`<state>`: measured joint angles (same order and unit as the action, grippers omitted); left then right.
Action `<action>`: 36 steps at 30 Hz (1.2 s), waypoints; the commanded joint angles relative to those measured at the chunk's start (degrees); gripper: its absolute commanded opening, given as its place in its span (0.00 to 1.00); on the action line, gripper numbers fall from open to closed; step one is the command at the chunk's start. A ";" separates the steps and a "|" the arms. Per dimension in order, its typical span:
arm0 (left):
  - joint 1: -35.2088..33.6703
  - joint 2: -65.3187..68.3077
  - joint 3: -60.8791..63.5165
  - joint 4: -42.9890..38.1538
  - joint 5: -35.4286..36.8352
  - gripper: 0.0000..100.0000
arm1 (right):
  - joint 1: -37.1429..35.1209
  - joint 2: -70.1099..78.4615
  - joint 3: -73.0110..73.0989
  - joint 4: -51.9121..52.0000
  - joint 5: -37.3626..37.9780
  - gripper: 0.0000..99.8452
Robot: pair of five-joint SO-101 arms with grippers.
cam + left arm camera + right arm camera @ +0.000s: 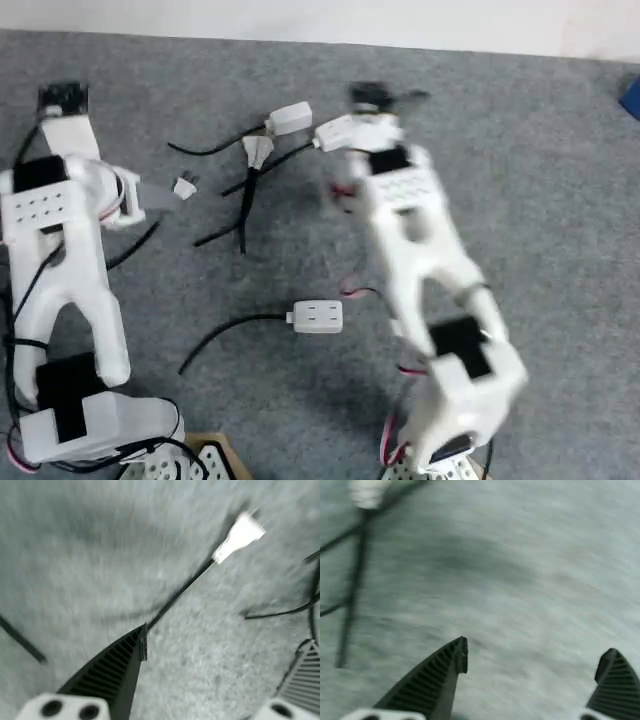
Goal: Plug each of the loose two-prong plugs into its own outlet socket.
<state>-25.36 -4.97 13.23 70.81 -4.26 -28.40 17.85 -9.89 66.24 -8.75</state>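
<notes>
While the left end effector point(227, 637) gapes open, a white plug point(239, 536) lies well ahead.

White plug point(185, 186), outlet socket point(318, 316), apart

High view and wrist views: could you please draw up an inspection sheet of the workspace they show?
Surface: grey carpet, flat.
Job's things: outlet block lies mid-carpet; small loose plug lies apart from it, unplugged; other white cable ends farther back, kind unclear.
Clutter: blue object at the edge.
Claws: left claw open; right claw open; both empty.
Cables: black cables tangled, crossing.
Surroundings: pale strip behind the carpet.
</notes>
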 commanded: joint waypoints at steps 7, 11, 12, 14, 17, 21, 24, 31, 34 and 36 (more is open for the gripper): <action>-13.41 -2.59 14.99 -14.95 3.08 0.43 | -12.97 26.86 -38.11 -0.31 6.95 0.39; -16.48 -2.59 19.12 -18.64 -2.99 0.43 | -10.42 39.69 -53.41 -0.84 5.71 0.39; -16.66 -2.59 20.00 -19.43 -3.52 0.43 | -10.07 42.77 -57.63 -0.92 4.31 0.39; -16.84 -2.59 21.41 -20.40 -4.31 0.43 | -9.27 48.48 -65.54 -3.03 2.55 0.39; -16.75 -2.59 22.46 -20.40 -5.10 0.43 | -8.84 55.60 -74.77 -7.16 1.49 0.39; -17.80 -2.59 23.52 -20.48 -6.07 0.43 | -8.92 62.81 -77.49 -10.59 1.58 0.38; -19.74 -2.59 22.99 -20.57 -6.07 0.43 | -8.66 64.31 -77.49 -10.42 1.93 0.31; -22.73 -2.68 22.02 -20.57 -8.79 0.43 | -6.29 63.69 -78.20 2.86 1.67 0.05; -22.29 -2.59 22.20 -20.57 -8.79 0.43 | -4.88 60.09 -82.51 17.01 1.49 0.01; -21.23 -2.59 22.29 -20.57 -8.79 0.43 | -3.47 55.78 -85.76 27.12 1.85 0.01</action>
<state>-47.52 -4.97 36.88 51.30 -12.53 -33.05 80.35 -91.30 78.55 -6.64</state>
